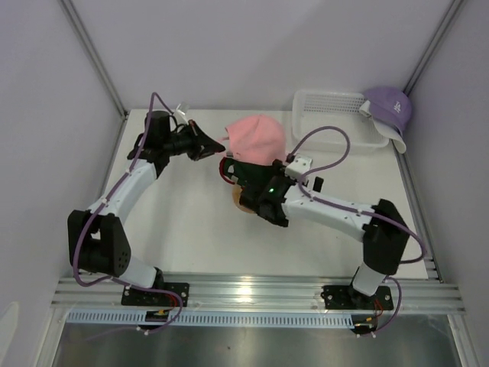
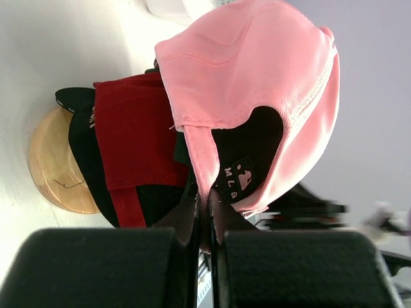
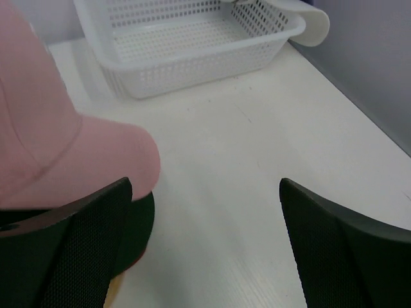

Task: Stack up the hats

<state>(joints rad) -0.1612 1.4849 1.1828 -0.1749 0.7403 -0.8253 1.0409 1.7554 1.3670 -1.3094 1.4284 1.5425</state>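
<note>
Fabric of the pink cap (image 1: 258,136) tight in the left gripper (image 2: 205,212) — right gripper (image 3: 204,192) wide apart.

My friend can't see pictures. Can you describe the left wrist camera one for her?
The left pincer pinches the back strap of a pink cap, which sits over a red cap and a black cap on a round wooden stand.

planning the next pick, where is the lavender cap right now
In the top view the lavender cap sits at the far right corner of the table, overlapping the right end of the white mesh basket.
</note>
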